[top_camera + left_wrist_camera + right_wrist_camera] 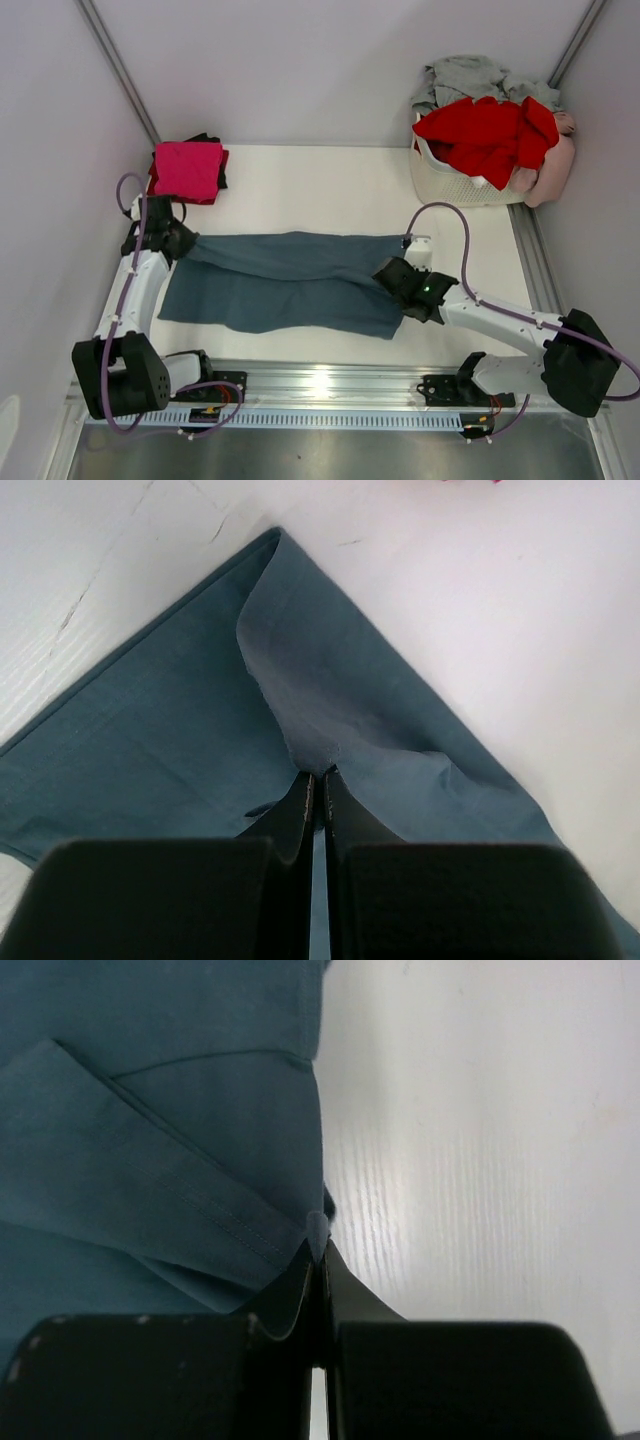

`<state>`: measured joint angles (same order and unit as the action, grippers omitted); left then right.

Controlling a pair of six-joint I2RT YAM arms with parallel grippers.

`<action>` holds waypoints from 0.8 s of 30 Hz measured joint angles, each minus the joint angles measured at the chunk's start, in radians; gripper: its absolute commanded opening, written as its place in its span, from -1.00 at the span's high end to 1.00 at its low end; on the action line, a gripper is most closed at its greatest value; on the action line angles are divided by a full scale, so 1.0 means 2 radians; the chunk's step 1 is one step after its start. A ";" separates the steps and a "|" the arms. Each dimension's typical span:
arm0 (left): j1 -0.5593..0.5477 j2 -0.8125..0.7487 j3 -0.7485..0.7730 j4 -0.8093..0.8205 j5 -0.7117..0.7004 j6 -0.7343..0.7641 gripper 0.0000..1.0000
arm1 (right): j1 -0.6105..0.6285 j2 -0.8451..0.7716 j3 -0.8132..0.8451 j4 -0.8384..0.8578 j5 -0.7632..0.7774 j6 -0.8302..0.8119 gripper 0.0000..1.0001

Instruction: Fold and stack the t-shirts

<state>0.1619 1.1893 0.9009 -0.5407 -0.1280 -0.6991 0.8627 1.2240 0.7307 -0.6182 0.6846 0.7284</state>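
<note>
Between the left jaws: we see the left gripper (318,775) shut tight on a small pinch of the blue-grey shirt (285,285). A raised fold of cloth runs from the tips toward the shirt corner ahead of them.
Between the right jaws: the right gripper (318,1248) is likewise closed on the shirt, at a stitched hem. There is bare table (480,1160) to the right of its tips and doubled cloth to their left.
Shirt: it lies stretched across the table from one pair of jaws to the other, with its far edge partly turned over the near half.
Slip risk: we judge both grips thin, only a nip of fabric at the very tips. A quick pull could drag the cloth out of one pair of jaws and drop that end.
Skew risk: if one arm travels farther than the other, the crease would land crooked and the edges would not meet.
Layer risk: at the right tips we cannot tell how many layers are pinched. Catching the lower one too would drag the whole shirt instead of folding it.
Stack: beyond the left jaws and close to them, a magenta shirt (188,168) sits on a black shirt (222,165). A wide sweep might nudge them.
Basket: beyond the right jaws, the basket (440,180) holds the red shirt (490,135), the grey shirt (465,75) and the pale pink shirt (560,165).
</note>
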 measured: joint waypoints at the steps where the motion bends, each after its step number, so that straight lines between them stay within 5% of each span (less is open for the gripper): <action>1: 0.000 0.000 -0.004 -0.001 0.000 0.000 0.99 | 0.001 -0.002 -0.007 -0.004 0.002 0.006 1.00; 24: 0.080 0.008 -0.047 -0.032 0.036 -0.010 0.99 | -0.025 -0.012 -0.051 0.023 -0.012 0.043 1.00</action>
<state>0.3210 1.2060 0.8074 -0.6048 -0.0551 -0.7181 0.8124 1.1992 0.6285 -0.5732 0.6609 0.8154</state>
